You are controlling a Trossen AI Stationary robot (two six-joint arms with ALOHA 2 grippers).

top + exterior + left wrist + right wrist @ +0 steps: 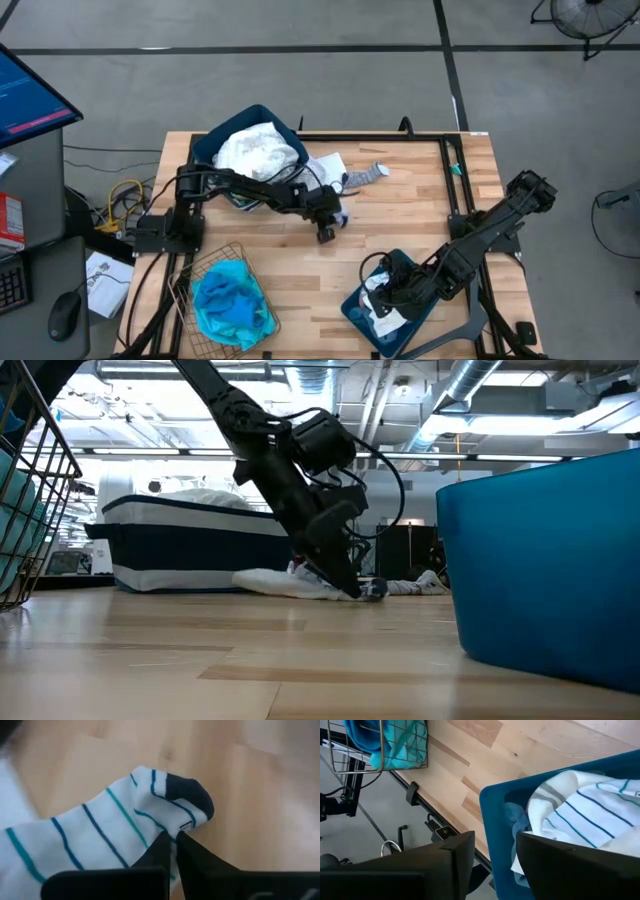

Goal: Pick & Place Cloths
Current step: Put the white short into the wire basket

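At mid-table, w/ our left gripper (172,836) pinched shut on the striped sock (100,835), we should lift straight up, slowly, w/o snagging; right gripper (492,845) gapes open.

Light wood bench (420,190) carries: dark blue bin (205,150) at the far left edge, second blue bin (355,308) at the near right, wire mesh basket (190,275) at the near left. Loose on the boards: white cloth (325,165), grey sock (368,174), both mid-bench near the far bin.
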